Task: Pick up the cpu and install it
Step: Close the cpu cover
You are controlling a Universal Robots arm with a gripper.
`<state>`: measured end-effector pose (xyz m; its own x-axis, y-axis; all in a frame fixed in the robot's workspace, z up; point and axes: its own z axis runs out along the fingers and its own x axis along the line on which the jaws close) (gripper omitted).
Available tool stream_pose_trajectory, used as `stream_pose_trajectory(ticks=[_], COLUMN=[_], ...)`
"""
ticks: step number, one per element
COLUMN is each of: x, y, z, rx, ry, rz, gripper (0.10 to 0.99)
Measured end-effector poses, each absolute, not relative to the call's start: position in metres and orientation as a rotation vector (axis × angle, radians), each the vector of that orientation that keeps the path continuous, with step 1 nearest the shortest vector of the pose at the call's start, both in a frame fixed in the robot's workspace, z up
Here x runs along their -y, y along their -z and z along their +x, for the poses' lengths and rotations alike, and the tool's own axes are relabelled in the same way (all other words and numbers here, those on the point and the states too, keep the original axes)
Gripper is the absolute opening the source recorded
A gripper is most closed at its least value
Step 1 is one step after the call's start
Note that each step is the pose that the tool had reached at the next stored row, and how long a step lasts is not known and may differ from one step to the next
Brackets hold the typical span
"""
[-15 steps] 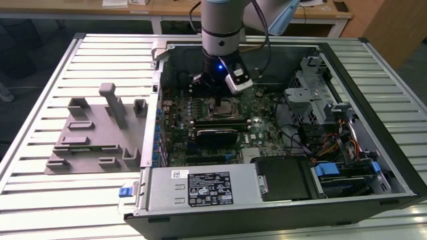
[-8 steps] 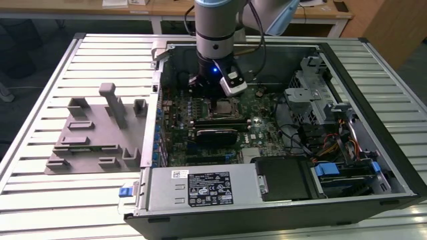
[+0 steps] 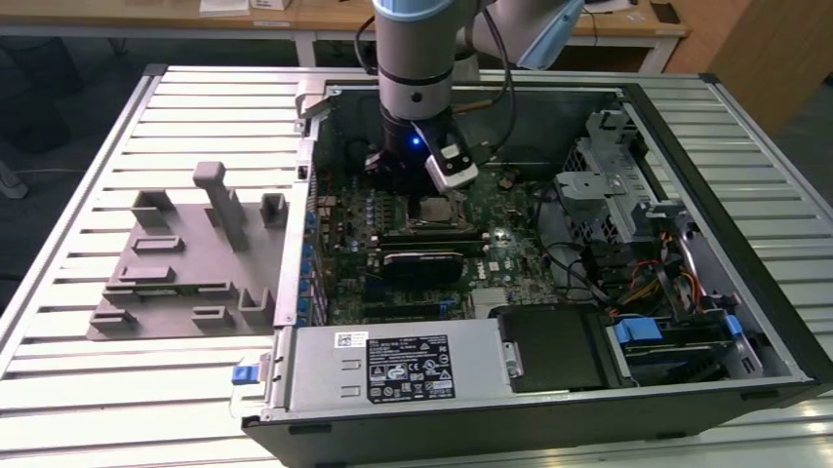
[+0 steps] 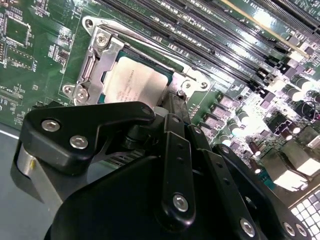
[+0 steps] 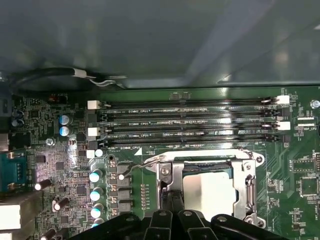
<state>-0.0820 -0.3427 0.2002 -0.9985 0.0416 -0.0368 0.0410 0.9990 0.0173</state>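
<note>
end effector (image 5: 172, 192) points straight down at the motherboard (image 5: 295, 150), black linkages folded in close. in the first wrist view its two fingers (image 5: 166, 200) lie together with nothing between them, tips at the edge of the metal socket frame (image 5: 250, 182). cannot tell whether the tips touch the frame or hang just above it. cpu (image 5: 207, 192) sits flat inside that frame, silvery top up, just beside the fingertips. in the second wrist view the linkages cover its near edge. not clear whether the frame is latched over it. memory slots (image 5: 190, 122) run in rows just beyond the socket, then the dark case wall. in the exterior view the arm (image 3: 416, 88) stands vertical inside the open computer case (image 3: 729, 292), its upper links cut off at the picture's top edge. the wrist body hides the fingertips there, and the cpu shows as a small pale square just below it. the case lies on its side on the slatted desk (image 3: 78, 390). a grey plastic plate (image 3: 182, 268) with upright blocks lies on the desk at the exterior view's left of the case, well apart from the arm.
</note>
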Motion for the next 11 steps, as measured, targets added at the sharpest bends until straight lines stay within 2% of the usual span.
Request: stream_pose_trajectory(ticks=[11], x=[0.3427], y=[-0.1989], z=[-0.0772], rx=[-3.104], ry=[-0.026], rz=[0.062], gripper=[0.106])
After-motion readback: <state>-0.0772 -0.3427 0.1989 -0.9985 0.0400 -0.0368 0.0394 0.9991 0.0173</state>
